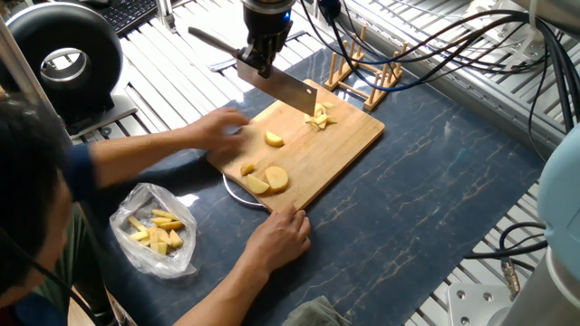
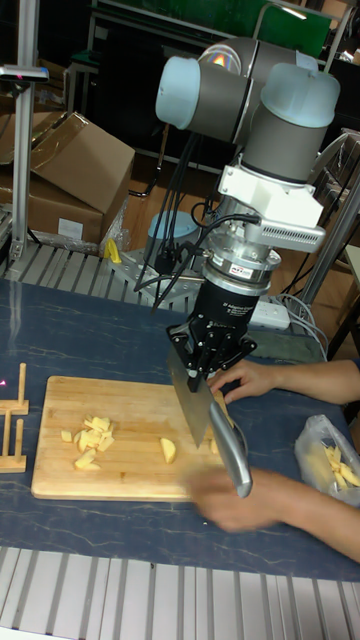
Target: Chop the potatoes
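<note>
On the dark marbled surface (image 1: pixel 435 181), a rectangular bamboo cutting board (image 1: pixel 340 145) is seen. Above it, the tool (image 1: pixel 258 59) is pinching a steel cleaver (image 1: pixel 281 88). One pale yellow potato chunk (image 1: pixel 274 139) lies at the blade's 6 o'clock; a downward chop seems called for once the blurred hand (image 1: pixel 217 127) is clear.

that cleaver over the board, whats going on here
The gripper is shut on a cleaver, held raised above the bamboo cutting board. A small pile of chopped potato lies at the board's far end. A person's hand is by a potato chunk mid-board; the other hand rests at the board's near edge.
</note>
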{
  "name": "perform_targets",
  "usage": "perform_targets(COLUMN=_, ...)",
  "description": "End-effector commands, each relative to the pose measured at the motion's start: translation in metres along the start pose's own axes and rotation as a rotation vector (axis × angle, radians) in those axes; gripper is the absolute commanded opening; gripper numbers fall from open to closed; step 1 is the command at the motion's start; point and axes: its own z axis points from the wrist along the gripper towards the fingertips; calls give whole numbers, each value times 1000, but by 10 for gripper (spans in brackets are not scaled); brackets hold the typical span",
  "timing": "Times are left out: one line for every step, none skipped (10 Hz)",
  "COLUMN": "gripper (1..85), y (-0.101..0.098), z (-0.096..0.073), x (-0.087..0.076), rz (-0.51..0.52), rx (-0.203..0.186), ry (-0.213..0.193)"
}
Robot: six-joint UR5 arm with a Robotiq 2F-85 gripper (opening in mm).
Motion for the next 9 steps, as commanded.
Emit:
perform_targets(gripper=10, y=6, z=2, x=-1, rz=27, rx=-32, ry=3)
perform_targets(gripper=10, y=6, z=3, x=-2, rz=29, rx=-35, ry=3)
perform_targets(gripper=10, y=11, z=4, x=-2, rz=39, rx=-53, ry=6)
perform_targets(gripper=10, y=8, z=9, x=0, rz=24, rx=-49, ry=18)
perform_targets(gripper=10, y=1, z=15, x=1, rz=1, rx=-27, ry=29)
perform_targets(gripper=10, y=-2, z=19, x=2, rz=-15, rx=-20, ry=36)
perform_targets(gripper=10, y=-4, z=22, x=3, rz=-22, rx=-16, ry=46)
perform_targets(gripper=10, y=-5, z=29, x=6, rz=-22, rx=-19, ry=62)
perform_targets(gripper=10, y=0, z=34, x=7, rz=-11, rx=-44, ry=70)
